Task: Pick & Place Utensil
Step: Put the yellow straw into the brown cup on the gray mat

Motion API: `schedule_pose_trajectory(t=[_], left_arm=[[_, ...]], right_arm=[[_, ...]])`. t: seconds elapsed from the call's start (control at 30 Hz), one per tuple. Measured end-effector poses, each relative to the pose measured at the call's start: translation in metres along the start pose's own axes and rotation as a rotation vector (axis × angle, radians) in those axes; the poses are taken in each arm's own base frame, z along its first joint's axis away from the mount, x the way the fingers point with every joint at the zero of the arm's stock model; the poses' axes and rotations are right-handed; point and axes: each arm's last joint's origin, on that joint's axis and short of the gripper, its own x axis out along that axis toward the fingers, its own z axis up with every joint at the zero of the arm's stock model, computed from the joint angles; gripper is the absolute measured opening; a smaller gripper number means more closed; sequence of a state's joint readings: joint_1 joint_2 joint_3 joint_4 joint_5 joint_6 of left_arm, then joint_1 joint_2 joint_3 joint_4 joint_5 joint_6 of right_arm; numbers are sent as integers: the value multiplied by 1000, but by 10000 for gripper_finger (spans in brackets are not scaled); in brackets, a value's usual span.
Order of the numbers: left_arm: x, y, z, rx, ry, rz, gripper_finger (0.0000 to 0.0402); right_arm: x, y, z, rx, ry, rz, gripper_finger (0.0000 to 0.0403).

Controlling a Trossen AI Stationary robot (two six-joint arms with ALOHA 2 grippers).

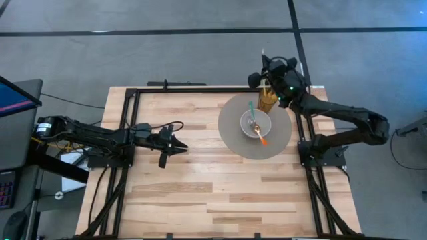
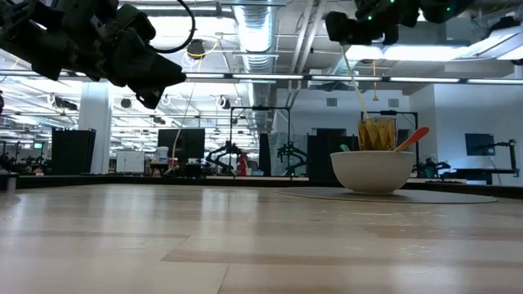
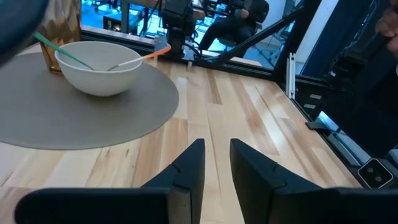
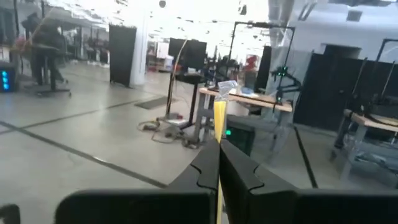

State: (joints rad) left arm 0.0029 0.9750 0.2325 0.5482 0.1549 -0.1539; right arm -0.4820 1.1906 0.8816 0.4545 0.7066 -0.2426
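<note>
A white bowl (image 1: 255,125) stands on a round grey mat (image 1: 233,140) at the table's far right, with a green-handled utensil (image 1: 251,108) and an orange-handled one (image 1: 261,139) leaning in it. An amber cup (image 1: 268,100) stands on the mat behind the bowl. My right gripper (image 1: 265,80) is above the cup, shut on a thin yellow utensil (image 2: 357,84). My left gripper (image 1: 179,144) hovers over the table's left middle, narrowly open and empty; it also shows in the left wrist view (image 3: 216,163). My right gripper pinches the yellow utensil's handle (image 4: 219,124) between its two fingers, which lie across the handle. The utensil hangs below the gripper, slightly tilted, and its lower end (image 2: 365,119) reaches the mouth of the amber cup; whether it is clear of the cup cannot be told.
A black frame rail (image 1: 187,89) runs along the table's far edge and down both sides. Bare wood (image 1: 220,193) lies between my left gripper and the mat and across the near half. A monitor (image 1: 13,100) stands off the table's left.
</note>
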Motion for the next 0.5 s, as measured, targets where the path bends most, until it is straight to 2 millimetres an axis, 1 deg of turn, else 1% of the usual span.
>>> schedule_pose_trajectory(t=[0.1, 0.3, 0.5], left_arm=[[0, 0, 0, 0, 0, 1, 76], [0, 0, 0, 0, 0, 1, 76], [0, 0, 0, 0, 1, 1, 76]], right_arm=[[-1, 0, -3, 23, 23, 5, 0], [2, 7, -27, 3, 188, 19, 0], [6, 9, -41, -58, 266, -124, 7]])
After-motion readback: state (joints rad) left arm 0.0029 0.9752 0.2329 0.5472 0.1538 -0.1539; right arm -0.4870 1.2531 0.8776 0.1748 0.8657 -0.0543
